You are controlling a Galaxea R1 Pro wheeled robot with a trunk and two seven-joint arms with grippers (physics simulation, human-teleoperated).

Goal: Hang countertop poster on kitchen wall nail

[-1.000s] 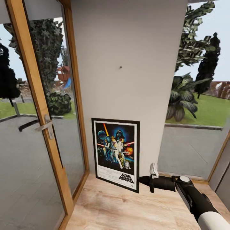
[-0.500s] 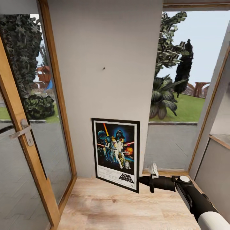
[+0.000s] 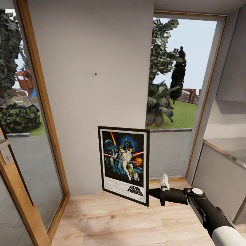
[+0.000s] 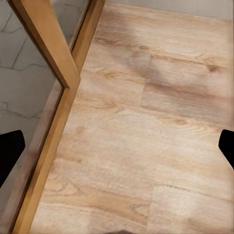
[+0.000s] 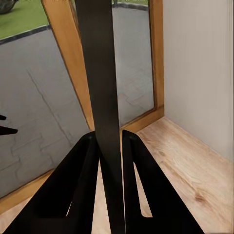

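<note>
The poster (image 3: 123, 164) hangs upright in front of the pale grey wall, its Star Wars picture facing me. My right gripper (image 3: 150, 194) is shut on its lower right edge. In the right wrist view the poster (image 5: 100, 92) is a dark edge-on strip clamped between the two black fingers (image 5: 73, 190). A wall nail (image 3: 95, 73) is a dark speck on the wall, above and left of the poster's top. The glossy grey countertop (image 3: 223, 147) shows at the right edge. My left gripper (image 4: 117, 148) is open over the wooden floor, holding nothing.
A glazed door with a wooden frame (image 3: 37, 102) stands left of the wall, and its frame (image 4: 53, 58) is near my left gripper. A tall window (image 3: 177, 95) is to the wall's right. Light wood floor (image 3: 112, 222) lies below.
The camera has swung right: wall, nail and door have slid left in the picture and the countertop has come into view. Poster and right gripper keep their place in the view.
</note>
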